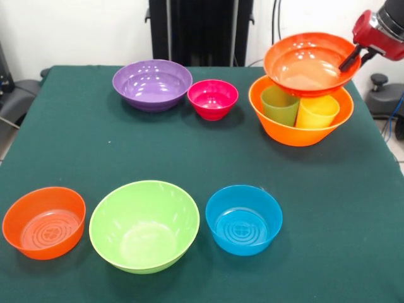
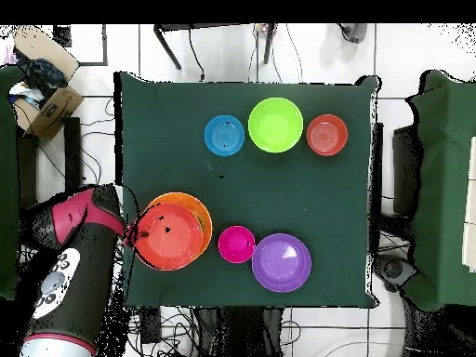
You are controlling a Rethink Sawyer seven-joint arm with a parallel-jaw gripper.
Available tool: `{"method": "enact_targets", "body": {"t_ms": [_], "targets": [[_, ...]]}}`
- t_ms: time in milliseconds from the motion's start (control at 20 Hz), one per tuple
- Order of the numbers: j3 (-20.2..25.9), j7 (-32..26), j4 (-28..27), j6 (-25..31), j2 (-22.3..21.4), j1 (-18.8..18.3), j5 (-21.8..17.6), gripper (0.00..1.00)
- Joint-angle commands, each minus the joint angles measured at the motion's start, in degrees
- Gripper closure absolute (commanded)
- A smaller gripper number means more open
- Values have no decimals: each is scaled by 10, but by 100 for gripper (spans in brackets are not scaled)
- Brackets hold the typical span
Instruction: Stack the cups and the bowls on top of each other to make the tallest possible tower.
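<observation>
A dark green cloth covers the table (image 1: 328, 208), which stands on a white tiled floor (image 2: 409, 56) strewn with cables. The big orange bowl (image 1: 300, 132) at the cloth's edge holds the green cup (image 1: 279, 106) and yellow cup (image 1: 317, 112). The gripper (image 1: 351, 58) is clamped on the rim of the red-orange bowl (image 1: 308, 63), just above them.

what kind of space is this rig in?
Probably a robotics lab: a green-clothed table on a tiled floor strewn with cables, a cardboard box beside it, and the gripper holding a red-orange bowl.
</observation>
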Motion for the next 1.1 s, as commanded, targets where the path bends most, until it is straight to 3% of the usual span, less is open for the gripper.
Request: {"method": "enact_targets", "body": {"t_ms": [50,200,750,1100], "targets": [[-5,73,30,20,3,7,-36,100],[-9,84,43,-25,4,13,-33,100],[-13,69,53,-69,7,21,-29,100],[-1,79,69,-131,9,25,-19,100]]}}
